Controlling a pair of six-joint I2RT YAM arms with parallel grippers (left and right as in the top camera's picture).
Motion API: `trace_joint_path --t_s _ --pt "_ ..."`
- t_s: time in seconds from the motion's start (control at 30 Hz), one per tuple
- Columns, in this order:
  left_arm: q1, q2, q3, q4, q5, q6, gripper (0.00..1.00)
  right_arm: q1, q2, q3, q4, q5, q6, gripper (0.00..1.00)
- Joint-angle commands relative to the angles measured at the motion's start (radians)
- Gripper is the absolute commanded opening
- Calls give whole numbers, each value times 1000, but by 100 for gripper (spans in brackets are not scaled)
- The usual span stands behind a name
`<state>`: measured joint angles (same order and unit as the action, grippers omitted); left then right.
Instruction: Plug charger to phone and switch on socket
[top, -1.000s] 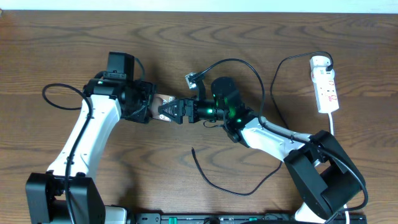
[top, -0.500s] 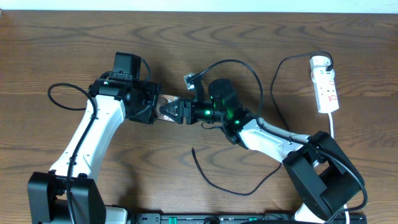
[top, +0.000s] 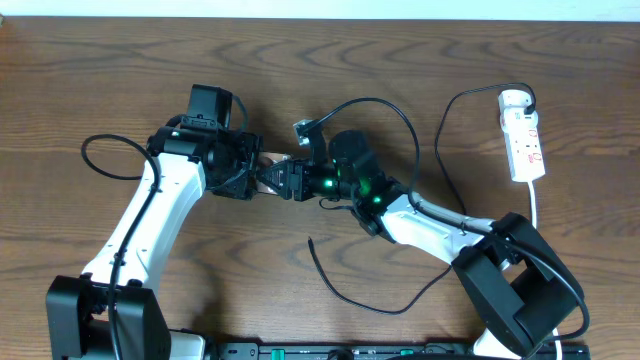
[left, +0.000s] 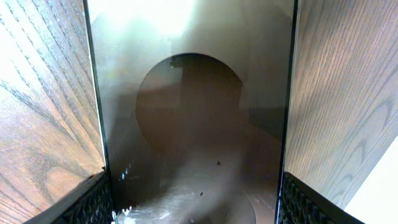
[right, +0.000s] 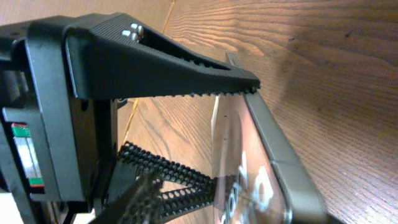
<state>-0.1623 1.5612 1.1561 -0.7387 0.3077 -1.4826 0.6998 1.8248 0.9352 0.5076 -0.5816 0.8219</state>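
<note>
Brown wood-grain table (top: 400, 40). Lower centre, the charger (top: 312, 244) lies loose with its tip unheld, so plugging in looks not yet begun. Mid-frame, the left gripper (top: 256, 178) pinches the phone (left: 193, 143) by its long edges, probably to steady it. The right gripper (top: 284, 180) straddles the phone's end; whether it is clamped, I cannot tell. The socket (top: 525, 140) lies upper right. No containers here.

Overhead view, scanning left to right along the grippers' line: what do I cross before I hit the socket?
left gripper → phone → right gripper → socket
</note>
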Motion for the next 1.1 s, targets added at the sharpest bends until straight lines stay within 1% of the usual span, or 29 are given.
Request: trace_joint_path --t_s 0.0,0.2,0.3,0.4,0.57,0.73,0.87,0.93,1.0,1.07 --pt "-8 -26 28 3 -2 -15 7 14 1 14 -1 12 -4 42" --pt "-8 -26 28 3 -2 -11 7 14 1 14 -41 61 -4 41" --pt "-8 -26 28 3 -2 -12 7 14 1 14 -40 61 -4 39" --pt "-8 -26 28 3 -2 -11 7 14 1 14 -40 74 -4 33" --pt "-22 -26 28 3 -3 -11 7 14 1 14 -40 79 -4 27" --pt "-48 -26 28 11 -6 -12 7 14 1 14 -40 79 -4 16" --pt "-53 -26 28 18 -6 -11 7 14 1 14 -40 79 -4 12" --pt "-53 -26 28 18 -6 -11 7 14 1 14 -40 79 -4 5" --pt "-53 -26 28 18 -6 -11 7 14 1 14 -40 79 -4 1" --pt "-52 -26 28 18 -6 -11 7 14 1 14 -40 79 -4 1"
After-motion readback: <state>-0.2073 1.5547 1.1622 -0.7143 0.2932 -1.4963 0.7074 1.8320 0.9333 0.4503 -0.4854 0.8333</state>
